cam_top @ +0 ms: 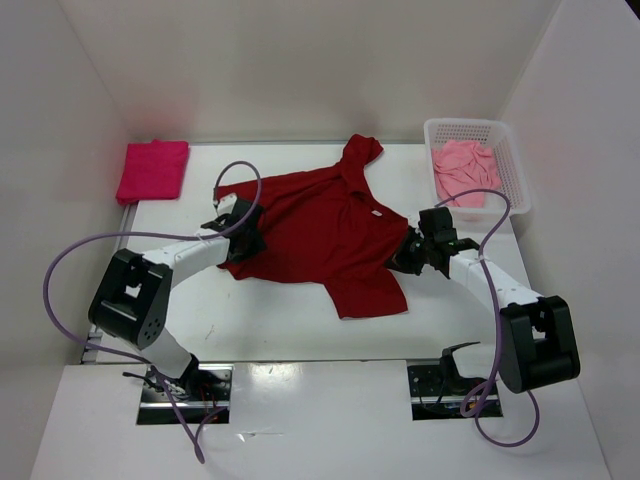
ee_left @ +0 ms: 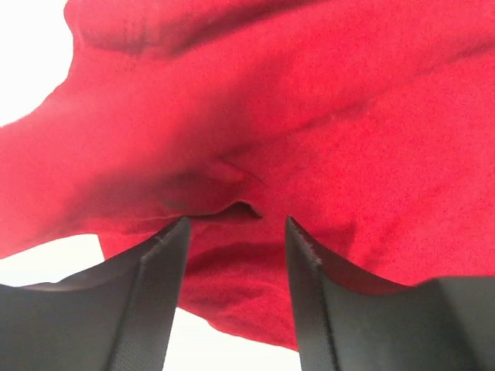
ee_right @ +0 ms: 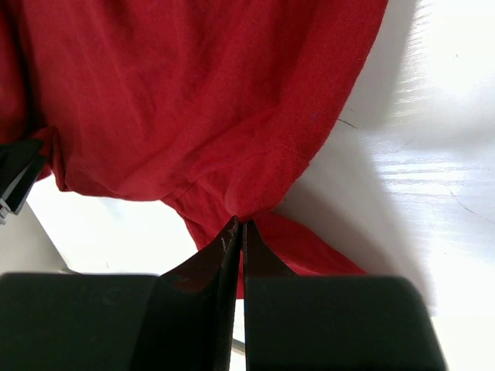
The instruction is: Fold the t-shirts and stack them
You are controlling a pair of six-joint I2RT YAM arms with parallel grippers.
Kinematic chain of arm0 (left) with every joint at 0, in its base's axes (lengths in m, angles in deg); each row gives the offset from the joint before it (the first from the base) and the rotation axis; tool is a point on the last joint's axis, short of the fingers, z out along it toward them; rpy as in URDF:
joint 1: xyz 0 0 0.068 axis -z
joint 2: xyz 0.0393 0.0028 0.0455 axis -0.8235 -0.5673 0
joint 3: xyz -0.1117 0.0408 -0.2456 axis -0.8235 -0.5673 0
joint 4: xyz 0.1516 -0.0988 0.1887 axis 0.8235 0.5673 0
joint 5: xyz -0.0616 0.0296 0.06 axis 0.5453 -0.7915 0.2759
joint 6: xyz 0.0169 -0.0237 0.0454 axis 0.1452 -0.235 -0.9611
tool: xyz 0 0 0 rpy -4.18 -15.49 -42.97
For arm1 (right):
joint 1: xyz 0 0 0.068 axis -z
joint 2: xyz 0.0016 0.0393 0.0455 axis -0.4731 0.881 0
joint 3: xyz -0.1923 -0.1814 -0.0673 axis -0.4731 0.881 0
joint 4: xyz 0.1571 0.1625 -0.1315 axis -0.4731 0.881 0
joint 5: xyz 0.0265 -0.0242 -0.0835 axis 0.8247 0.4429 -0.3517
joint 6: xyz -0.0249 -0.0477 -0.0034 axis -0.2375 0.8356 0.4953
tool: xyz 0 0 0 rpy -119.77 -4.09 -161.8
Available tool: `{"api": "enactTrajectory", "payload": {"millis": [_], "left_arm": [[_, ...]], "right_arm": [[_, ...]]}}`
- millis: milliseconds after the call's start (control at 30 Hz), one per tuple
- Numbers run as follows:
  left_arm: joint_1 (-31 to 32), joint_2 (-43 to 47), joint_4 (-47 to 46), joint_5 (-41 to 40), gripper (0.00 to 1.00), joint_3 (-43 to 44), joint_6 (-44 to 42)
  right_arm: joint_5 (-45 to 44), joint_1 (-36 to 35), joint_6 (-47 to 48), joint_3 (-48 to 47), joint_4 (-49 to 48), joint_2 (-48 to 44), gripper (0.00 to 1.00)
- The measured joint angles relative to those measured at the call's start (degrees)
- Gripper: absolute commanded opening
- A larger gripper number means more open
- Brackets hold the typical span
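One salmon-pink t-shirt [cam_top: 462, 172] lies crumpled in the white basket [cam_top: 466, 125].

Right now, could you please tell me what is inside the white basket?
A crumpled light pink shirt lies inside the basket, covering much of its floor. Anything beneath the shirt is hidden, so I cannot say whether more is in there.

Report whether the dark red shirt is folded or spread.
Spread: the dark red shirt lies opened out across the table, crooked and rumpled.

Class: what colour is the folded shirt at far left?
The folded shirt is magenta-pink; top external view.
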Motion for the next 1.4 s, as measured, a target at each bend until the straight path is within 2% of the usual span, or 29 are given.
{"api": "enactTrajectory", "payload": {"millis": [167,267,433,533,633,667,767,800,967,1100,1267,1400], "left_arm": [[0.0,0.0,-0.5,-1.6,0.46,0.0,0.0],[0.0,-0.7,-1.1,-2.1,0.44,0.0,-0.2],[-0.4,-3.1,-1.6,-2.5,0.63,0.2,-1.0],[-0.8,-3.1,-2.1,-2.8,0.63,0.3,-1.3],[-1.2,-3.1,-2.5,-2.9,0.50,0.5,-1.3],[-1.3,-3.1,-2.7,-2.9,0.39,0.6,-1.3],[-1.5,-3.1,-2.9,-2.9,0.25,1.1,-1.3],[-1.5,-3.1,-2.9,-2.9,0.16,1.3,-1.3],[-1.5,-2.1,-1.9,-2.4,0.00,1.7,-1.6],[-2.1,6.1,1.5,0.5,0.00,1.5,-2.9],[-7.0,26.7,6.7,5.9,0.01,-0.7,-5.8],[-12.2,37.7,14.1,7.7,0.15,-2.1,-7.1]], "right_arm": [[0.0,0.0,0.0,0.3,-0.6,0.0,0.07],[0.2,0.0,0.0,0.3,-0.8,-0.1,0.07],[0.6,0.0,0.0,0.3,-1.1,0.0,0.07],[1.0,0.0,0.0,0.3,-1.2,-0.1,0.07],[1.4,0.0,0.0,0.3,-1.4,-0.1,0.07],[1.4,0.0,0.0,0.3,-1.4,0.0,0.07],[1.5,0.0,0.1,0.3,-1.4,-0.1,0.07],[1.5,0.0,0.2,0.3,-1.4,-0.1,0.07],[1.5,0.0,0.2,0.3,-1.5,-0.3,0.07],[1.1,0.0,0.2,0.3,-1.4,-0.5,0.03],[-0.8,0.0,0.1,0.3,-1.0,-1.8,0.01],[-2.5,0.0,-0.8,0.3,-0.2,-3.3,0.01]]}}
